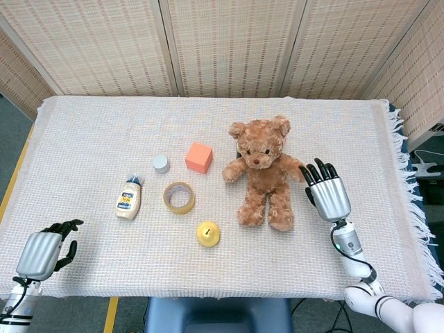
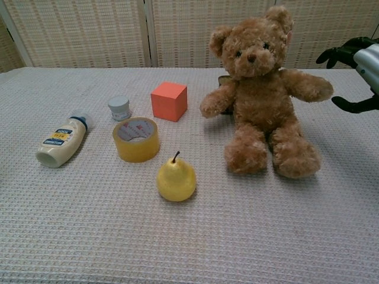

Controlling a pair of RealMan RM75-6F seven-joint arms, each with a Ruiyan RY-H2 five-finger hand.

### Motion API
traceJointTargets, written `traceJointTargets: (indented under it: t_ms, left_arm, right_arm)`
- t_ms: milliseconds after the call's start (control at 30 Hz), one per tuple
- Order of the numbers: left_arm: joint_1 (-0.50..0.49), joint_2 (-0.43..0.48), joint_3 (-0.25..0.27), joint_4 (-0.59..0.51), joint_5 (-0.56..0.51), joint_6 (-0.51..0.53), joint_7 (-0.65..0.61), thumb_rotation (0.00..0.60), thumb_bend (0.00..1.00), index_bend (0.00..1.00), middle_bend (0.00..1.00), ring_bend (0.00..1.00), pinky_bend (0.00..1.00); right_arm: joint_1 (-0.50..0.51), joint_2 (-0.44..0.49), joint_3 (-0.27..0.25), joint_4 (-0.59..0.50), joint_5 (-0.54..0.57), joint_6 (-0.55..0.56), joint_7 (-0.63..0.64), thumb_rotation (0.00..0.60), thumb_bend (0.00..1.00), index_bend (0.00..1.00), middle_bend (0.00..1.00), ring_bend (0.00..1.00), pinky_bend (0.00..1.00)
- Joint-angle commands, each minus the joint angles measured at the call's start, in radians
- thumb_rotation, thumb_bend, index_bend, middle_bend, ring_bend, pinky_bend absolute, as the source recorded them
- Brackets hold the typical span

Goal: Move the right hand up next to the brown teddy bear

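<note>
The brown teddy bear [image 1: 263, 173] sat upright a little right of the table's middle, on the white woven cloth [image 1: 97, 132], arms out and legs pointing toward me. My right hand [image 1: 326, 194] hovered just beside its outstretched arm, fingers spread apart and holding nothing; from the chest view I could not tell whether a fingertip brushed the fur. In that view only the edge of the hand [image 2: 358, 71] showed at the frame's right side.

To the bear's left stood an orange cube [image 1: 199, 157], with a small grey-lidded jar [image 1: 161, 164] to the left of it. Nearer me lay a roll of yellow tape [image 1: 179, 198], a yellow pear [image 1: 208, 233] and a cream bottle [image 1: 128, 198] on its side. My left hand [image 1: 45, 250] hovered at the near left corner, well apart from everything, fingers curled in, empty.
</note>
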Motion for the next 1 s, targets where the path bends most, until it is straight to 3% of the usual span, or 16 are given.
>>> traceJointTargets:
  t_ms: [33, 533, 1000]
  left_arm:
    - [0.000, 0.001, 0.001, 0.003, 0.005, 0.001, 0.000, 0.600, 0.54, 0.27, 0.36, 0.36, 0.55]
    - [-0.002, 0.004, 0.005, 0.001, 0.006, -0.008, -0.009, 0.600, 0.54, 0.27, 0.36, 0.36, 0.55]
    - [-0.004, 0.008, 0.013, -0.005, 0.019, -0.013, -0.009, 0.600, 0.54, 0.27, 0.37, 0.36, 0.55]
  right_arm:
    - [0.021, -0.030, 0.001, 0.047, 0.019, -0.015, 0.003, 0.600, 0.19, 0.22, 0.31, 0.19, 0.32]
    - [0.092, -0.155, -0.003, 0.276, 0.064, -0.034, -0.020, 0.600, 0.18, 0.24, 0.31, 0.19, 0.35]
    - [0.133, -0.246, -0.021, 0.480, 0.078, 0.003, 0.043, 0.600, 0.18, 0.41, 0.44, 0.33, 0.55]
